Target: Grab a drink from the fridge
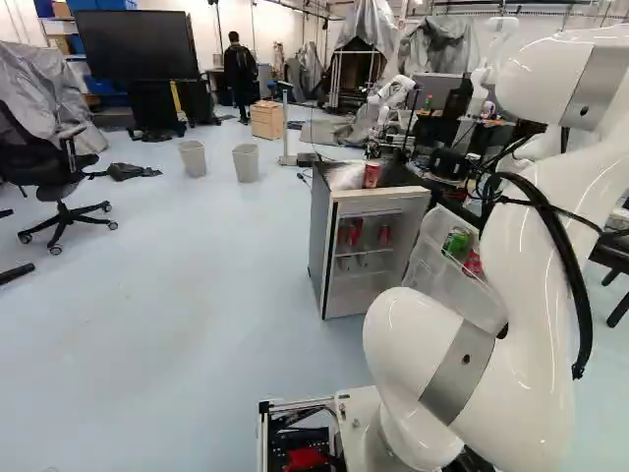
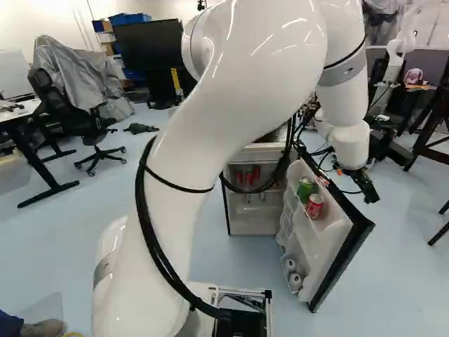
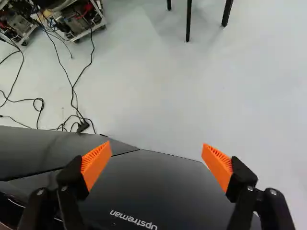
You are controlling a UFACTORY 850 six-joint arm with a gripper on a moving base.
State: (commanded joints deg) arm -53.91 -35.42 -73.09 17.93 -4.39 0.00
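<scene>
A glossy white, smooth-shelled robot arm (image 1: pixel 536 265), ringed with a satin grey metal band (image 1: pixel 457 374), gleams at three o'clock in the left base view over a smooth, pale blue floor (image 1: pixel 177 295) with a faint sheen. At eleven o'clock there, a light brown box (image 1: pixel 267 120) looks like matt wood. At four o'clock in the right base view, shiny red and green metal cans (image 2: pixel 315 206) sit in a white, smooth plastic fridge door (image 2: pixel 330 232); at ten o'clock, wrinkled silver-grey sheeting (image 2: pixel 77 70) looks like cloth. In the wrist view, the orange pads (image 3: pixel 219 165) appear matt and ribbed.
</scene>
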